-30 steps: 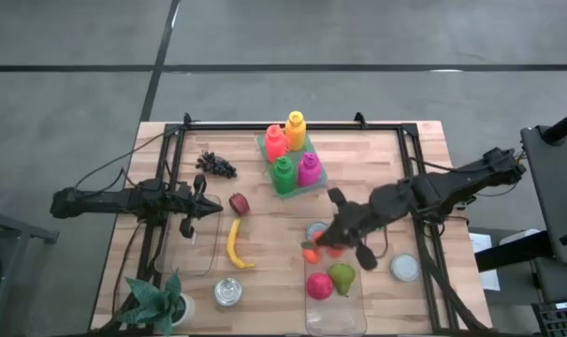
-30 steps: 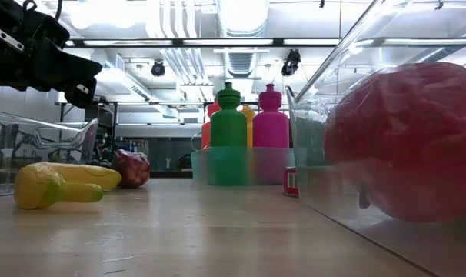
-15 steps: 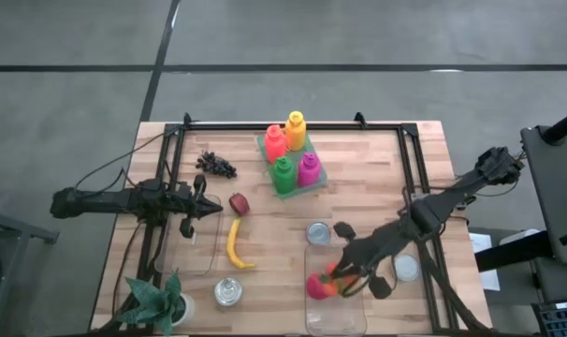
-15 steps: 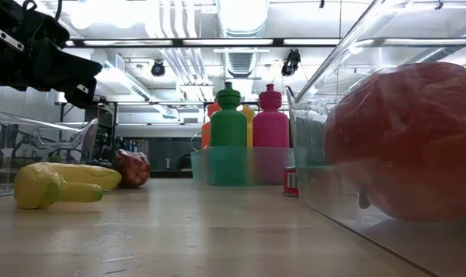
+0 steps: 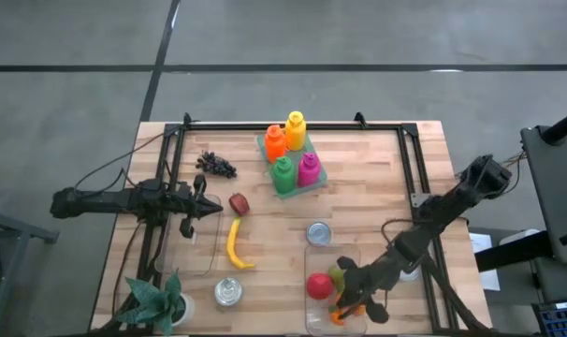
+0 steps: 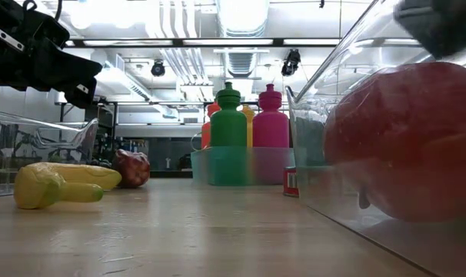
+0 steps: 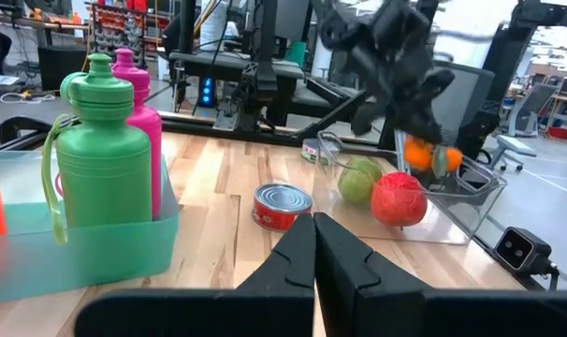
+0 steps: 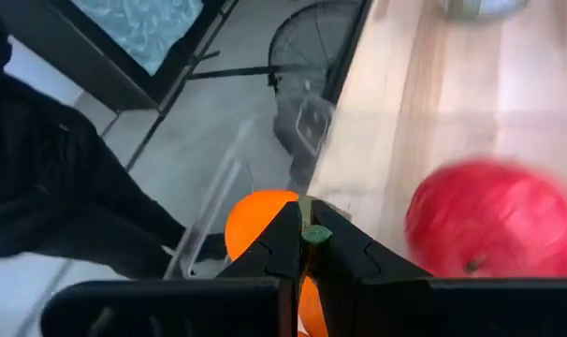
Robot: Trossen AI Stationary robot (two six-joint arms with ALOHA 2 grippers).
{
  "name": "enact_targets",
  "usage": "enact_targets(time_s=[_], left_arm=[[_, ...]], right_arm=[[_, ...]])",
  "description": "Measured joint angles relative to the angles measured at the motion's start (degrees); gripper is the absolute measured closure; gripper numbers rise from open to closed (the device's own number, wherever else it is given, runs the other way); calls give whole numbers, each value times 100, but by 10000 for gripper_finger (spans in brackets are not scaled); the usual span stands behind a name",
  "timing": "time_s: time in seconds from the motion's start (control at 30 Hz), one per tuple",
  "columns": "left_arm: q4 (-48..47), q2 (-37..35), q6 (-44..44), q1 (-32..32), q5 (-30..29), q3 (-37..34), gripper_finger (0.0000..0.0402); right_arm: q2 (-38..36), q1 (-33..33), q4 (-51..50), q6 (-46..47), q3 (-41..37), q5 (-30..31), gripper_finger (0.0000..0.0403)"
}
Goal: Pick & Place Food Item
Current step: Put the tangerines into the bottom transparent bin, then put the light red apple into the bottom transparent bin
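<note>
1. My right fingers [image 5: 344, 309] are clenched on a pair of round orange fruits [image 8: 265, 225] by their green stem, over the clear bin [image 5: 313, 323] at the table's near edge.
2. Red apple [image 5: 319, 285] and green pear [image 5: 339, 274] lie in that bin.
3. My left fingers [image 5: 213, 208] are clenched empty near the table's left edge.

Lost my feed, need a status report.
Right gripper shut on orange fruit, above clear bin. Left gripper shut, idle over left tray. Apple, pear already in bin.
</note>
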Motion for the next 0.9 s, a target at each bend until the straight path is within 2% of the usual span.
enact_targets(time_s=[0.13, 0.23, 0.4, 0.77, 0.9], left_arm=[[-2, 0, 0, 2, 1, -2, 401], [0, 0, 0, -1, 1, -2, 401], [-2, 0, 0, 2, 0, -1, 401], [-1, 0, 0, 1, 0, -1, 401], [0, 0, 0, -1, -2, 0, 401]], right_arm=[[439, 105, 314, 482, -78, 4, 388], [701, 111, 315, 488, -75, 44, 388], [767, 109, 365, 675, -56, 61, 377], [519, 108, 141, 1068, -87, -13, 249], [519, 108, 123, 1000, -87, -11, 218]])
